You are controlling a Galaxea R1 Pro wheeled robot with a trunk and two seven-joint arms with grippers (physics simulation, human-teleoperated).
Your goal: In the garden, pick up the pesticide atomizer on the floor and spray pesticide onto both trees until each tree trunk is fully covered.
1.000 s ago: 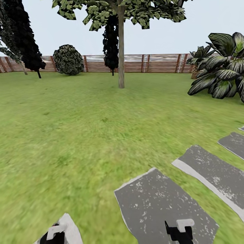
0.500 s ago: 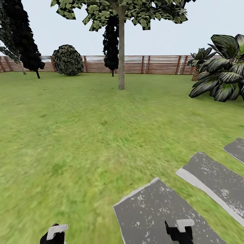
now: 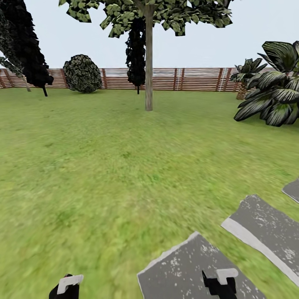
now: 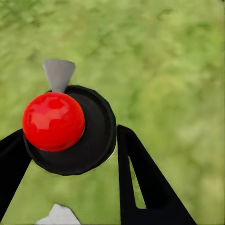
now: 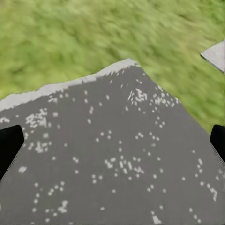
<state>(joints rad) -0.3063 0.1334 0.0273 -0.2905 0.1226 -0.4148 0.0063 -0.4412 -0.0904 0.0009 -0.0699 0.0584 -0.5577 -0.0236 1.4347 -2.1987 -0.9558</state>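
In the left wrist view, my left gripper (image 4: 70, 157) is shut on the pesticide atomizer (image 4: 54, 121), whose red round top, black collar and grey nozzle sit between the black fingers (image 4: 136, 178), above grass. In the head view the left gripper (image 3: 68, 287) shows at the bottom edge. My right gripper (image 5: 112, 143) is open and empty over a grey stepping stone (image 5: 108, 154); it also shows low in the head view (image 3: 219, 283). One tree stands ahead across the lawn, its thin bare trunk (image 3: 148, 66) under a light-green crown (image 3: 166, 12). No spray cloud is visible.
A reddish-brown slat fence (image 3: 195, 79) closes the far side. Dark narrow trees (image 3: 25, 45) and a round bush (image 3: 82, 74) stand far left, and broad-leaved palms (image 3: 274, 95) at the right. Grey stepping stones (image 3: 265, 232) run along the lower right. Open lawn (image 3: 104, 158) lies between me and the tree.
The whole view has shifted as the robot rolls forward: the stepping stones slide down and right in the picture. Both grippers keep their places in the view.
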